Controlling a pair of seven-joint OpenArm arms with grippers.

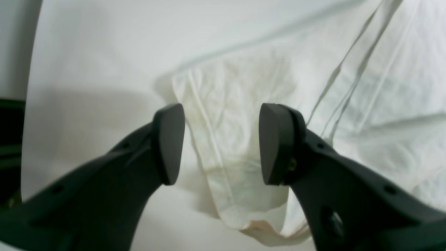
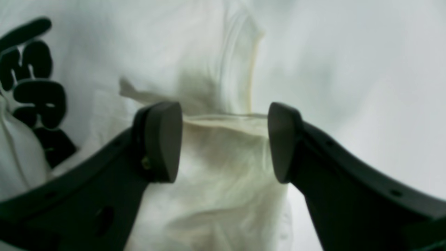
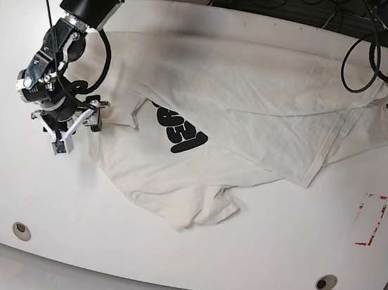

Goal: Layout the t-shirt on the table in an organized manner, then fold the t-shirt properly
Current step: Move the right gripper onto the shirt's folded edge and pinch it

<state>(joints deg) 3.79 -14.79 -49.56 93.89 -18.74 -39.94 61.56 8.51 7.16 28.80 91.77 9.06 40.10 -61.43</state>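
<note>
The t-shirt (image 3: 254, 117) is lying rumpled across the table (image 3: 187, 257); cloth edges are sitting between my left gripper (image 1: 221, 144) and right gripper (image 2: 224, 143) fingers, both spread, clamping nothing. Red tape rectangle (image 3: 370, 220) is lying beyond.

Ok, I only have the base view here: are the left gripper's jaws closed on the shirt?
Observer: No. The left wrist view shows the left gripper open, jaws well apart, with a creased flap of the shirt lying in the gap beyond them.
Operator: And the right one?
Observer: The right gripper is open too, with a folded edge of the shirt showing between its jaws.
Operator: Anything odd about that edge?
Observer: Its hem looks yellowish up close. The picture is too blurred to say more.
</note>
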